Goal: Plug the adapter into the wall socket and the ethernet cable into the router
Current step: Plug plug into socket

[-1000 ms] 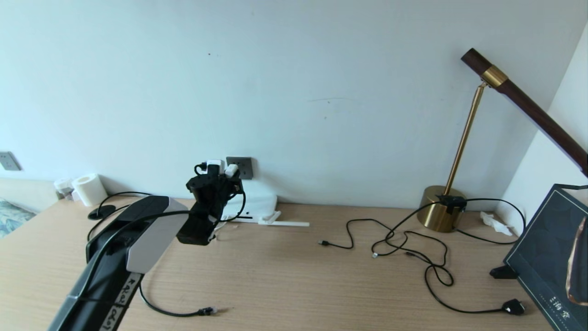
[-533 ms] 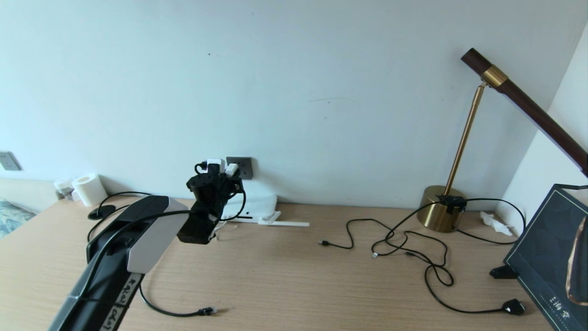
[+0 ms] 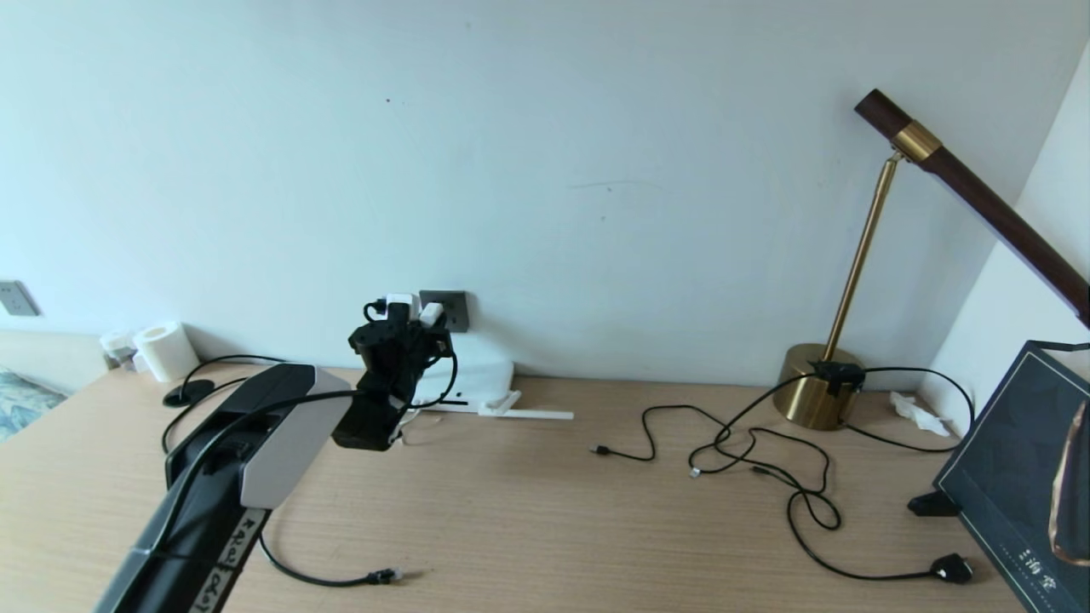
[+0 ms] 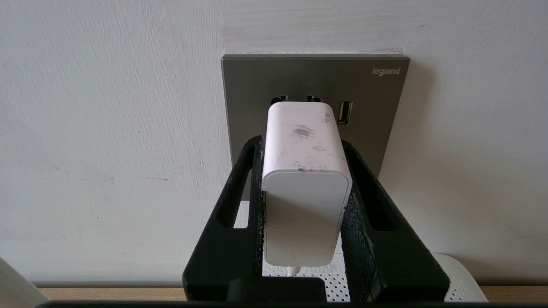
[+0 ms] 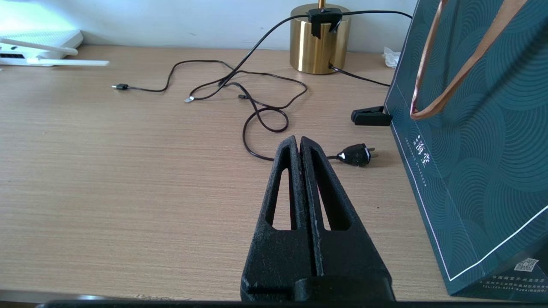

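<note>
Near the desk's (image 3: 545, 528) front edge, the black ethernet cable (image 3: 324, 581) lies slack, its clip connector (image 3: 385, 575) free and pointing toward the open middle of the wood. It looks limp along its length and stiff only at the tip, so the likeliest hold is just behind the connector. The right gripper (image 5: 301, 147) hangs well above the desk's right side with its jaws pressed together and empty, between a tangle of thin black cords (image 5: 257, 98) and a dark green paper bag (image 5: 471, 171) that walls off that edge. Farther back, the left gripper (image 4: 303, 154) reaches to the wall, its jaws clamped on the flat sides of the white adapter (image 4: 305, 179), a light, hard, smooth cube that could slip if squeezed off-centre. The adapter's front end sits at the dark grey wall socket (image 4: 385, 94), apparently at or entering the holes; how deep cannot be told. Directly below, against the desk's back edge, lies the white router (image 3: 477, 375), leaving little room to drop.
</note>
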